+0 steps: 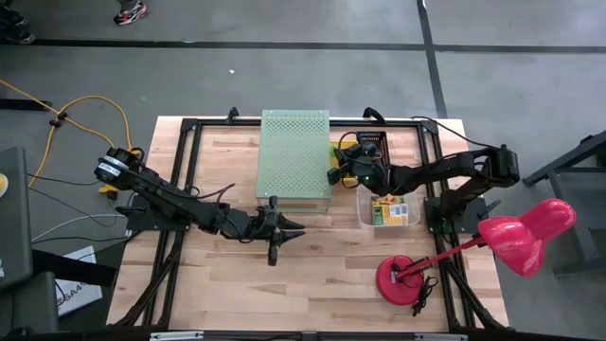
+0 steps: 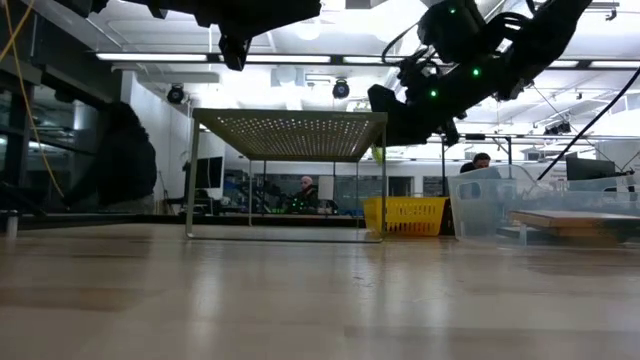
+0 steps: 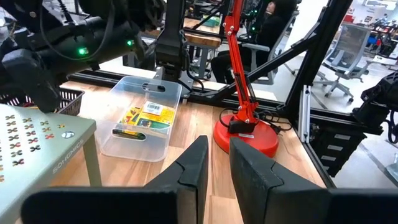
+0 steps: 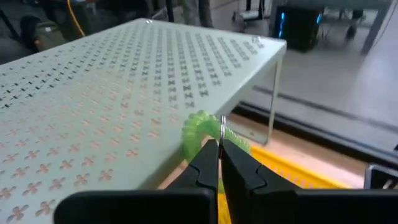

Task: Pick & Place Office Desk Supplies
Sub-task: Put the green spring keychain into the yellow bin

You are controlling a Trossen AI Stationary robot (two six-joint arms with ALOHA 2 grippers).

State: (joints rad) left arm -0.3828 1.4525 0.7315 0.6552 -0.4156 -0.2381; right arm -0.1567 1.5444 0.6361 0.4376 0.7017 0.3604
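Observation:
My right gripper is shut on a green elastic band at the right edge of the pale-green perforated shelf. In the low view the band shows just below that gripper. Two yellow-and-green crayon boxes lie flat in a clear tub. My left gripper hovers over the table in front of the shelf. Its fingers stand a narrow gap apart with nothing between them. My right gripper pinches the green band's near side between its two fingertips. The fingers come from the table's right, slanting a little downward. The band sticks out past the fingertips, lifted clear, beside the shelf's top edge and above a yellow basket.
The shelf stands on thin legs with open room beneath. A pink desk lamp with a red base stands at the near right. A dark basket sits behind the tub. People sit in the room beyond.

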